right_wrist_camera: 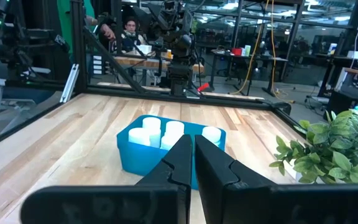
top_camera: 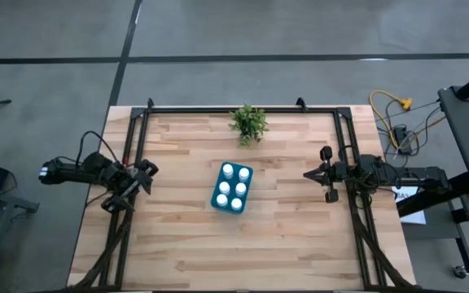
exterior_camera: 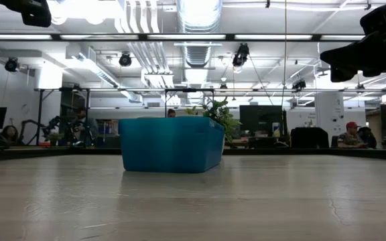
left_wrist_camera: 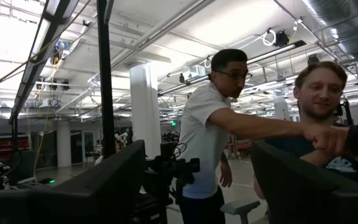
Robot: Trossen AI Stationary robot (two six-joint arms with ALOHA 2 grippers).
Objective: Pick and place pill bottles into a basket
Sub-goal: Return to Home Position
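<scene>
All six bottles (top_camera: 224, 187) stand in the basket (exterior_camera: 166, 144) — light, stiff, smooth, best pinched around the body. Left gripper (top_camera: 146, 172), well left of the basket, jaws spread; right gripper (right_wrist_camera: 192, 146), opposite side — jaws pressed together.

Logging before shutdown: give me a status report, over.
Left gripper open, well left of basket; right gripper shut, well right. Six pill bottles in basket. Nothing in the way; plant beyond basket.
</scene>
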